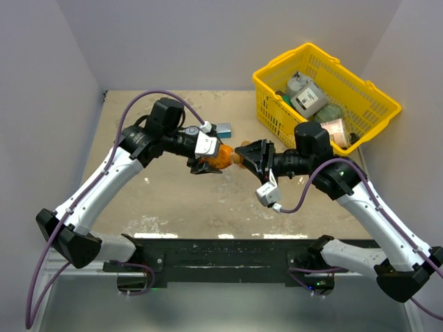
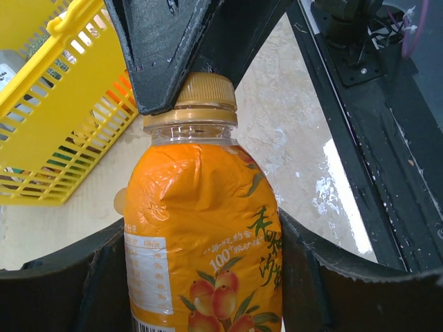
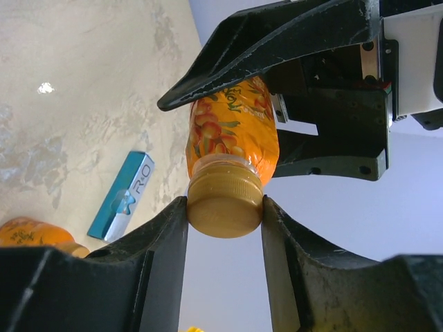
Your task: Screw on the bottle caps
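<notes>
Right gripper (image 3: 224, 209) pinches the cap (image 3: 225, 194) atop the bottle (image 2: 208, 173) (left gripper (image 2: 201, 238) clamps its body); screwing looks underway; next, twist clockwise

Pretty clearly a robotics lab test cell, not anybody's kitchen. The left arm (image 1: 104, 176) and right arm (image 1: 374, 200) are bolted to a black rail (image 1: 228, 252) at the near edge of a scuffed beige table (image 1: 180, 200), with purple cables (image 1: 149, 97) looping off them. Plain pale panels (image 1: 208, 41) box the table in behind and to either side of the grippers. Staged props too: a yellow shopping basket (image 1: 275, 111) of random groceries beyond the right gripper (image 1: 242, 153), and a small blue box (image 1: 223, 128) just past the left gripper (image 1: 208, 164).
</notes>
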Controlling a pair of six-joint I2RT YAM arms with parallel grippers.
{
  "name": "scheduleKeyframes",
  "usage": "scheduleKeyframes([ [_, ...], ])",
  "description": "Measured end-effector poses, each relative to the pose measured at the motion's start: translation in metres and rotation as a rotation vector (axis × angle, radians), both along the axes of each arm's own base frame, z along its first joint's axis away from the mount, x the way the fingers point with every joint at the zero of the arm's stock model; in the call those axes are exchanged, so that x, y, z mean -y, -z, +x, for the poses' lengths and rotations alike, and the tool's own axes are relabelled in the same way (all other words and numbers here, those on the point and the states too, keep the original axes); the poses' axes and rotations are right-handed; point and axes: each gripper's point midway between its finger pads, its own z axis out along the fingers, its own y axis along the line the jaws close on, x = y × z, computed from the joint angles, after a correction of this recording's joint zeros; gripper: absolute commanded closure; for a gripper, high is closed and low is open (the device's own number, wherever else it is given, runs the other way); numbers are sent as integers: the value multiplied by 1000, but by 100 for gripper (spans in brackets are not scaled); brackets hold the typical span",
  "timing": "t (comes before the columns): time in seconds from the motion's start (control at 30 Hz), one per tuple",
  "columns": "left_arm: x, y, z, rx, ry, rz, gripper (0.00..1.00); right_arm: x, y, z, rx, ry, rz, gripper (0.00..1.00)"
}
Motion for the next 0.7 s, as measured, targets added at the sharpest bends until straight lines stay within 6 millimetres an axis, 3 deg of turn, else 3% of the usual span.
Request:
scheduleKeyframes([
  [0.03, 0, 0, 0, -1, 0, 0, 100, 0, 0, 0, -4, 1, 0, 76],
  [0.07, 0, 0, 0, -3, -1, 1, 100, -1, 1, -1, -10, 4, -1, 93],
  [0.1, -1, 0, -1, -8, -3, 2, 100, -2, 1, -2, -26, 9, -2, 100],
  [0.3, -6, -4, 9, 6, -67, 1, 100, -10, -6, 8, -346, 166, 47, 100],
  [0.53, -25, -2, 31, 158, -246, 4, 100, -29, -5, 26, -878, 388, 193, 100],
  [0.7, -31, 3, 42, 307, -330, -13, 100, -41, -14, 29, -1128, 436, 310, 100],
])
